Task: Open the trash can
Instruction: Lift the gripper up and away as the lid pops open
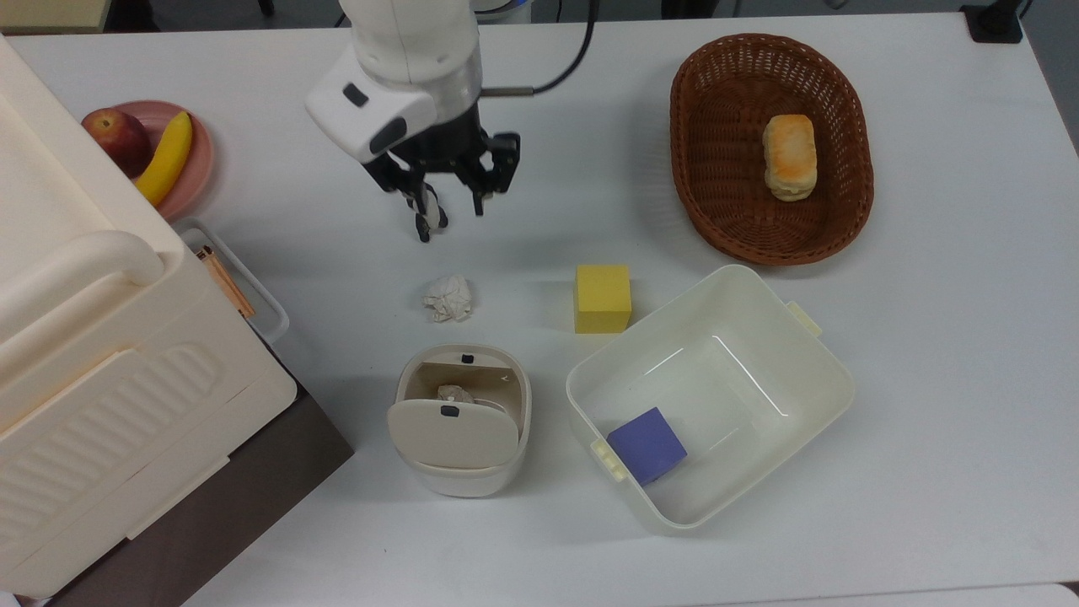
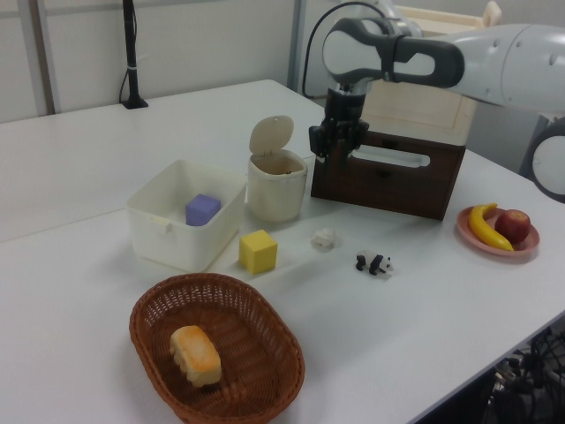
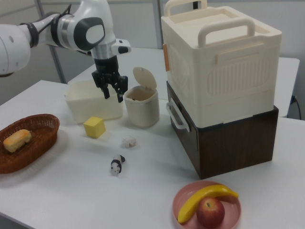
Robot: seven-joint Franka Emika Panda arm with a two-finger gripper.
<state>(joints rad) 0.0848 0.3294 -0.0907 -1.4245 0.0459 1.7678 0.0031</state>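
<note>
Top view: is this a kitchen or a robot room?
Probably a robot test lab, not a kitchen. A robot arm's tool hangs over a plain white table laid out with practice items: a small trash can, lid up, and a yellow block.

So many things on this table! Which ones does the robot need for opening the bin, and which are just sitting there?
Needed:
trash can, lid up
gripper

Just sitting there:
white tub
purple block
yellow block
basket
crumpled paper
fruit plate

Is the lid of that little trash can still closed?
No. In the left view the trash can has its lid tipped up, leaving the top open, with the gripper apart from it.
</note>
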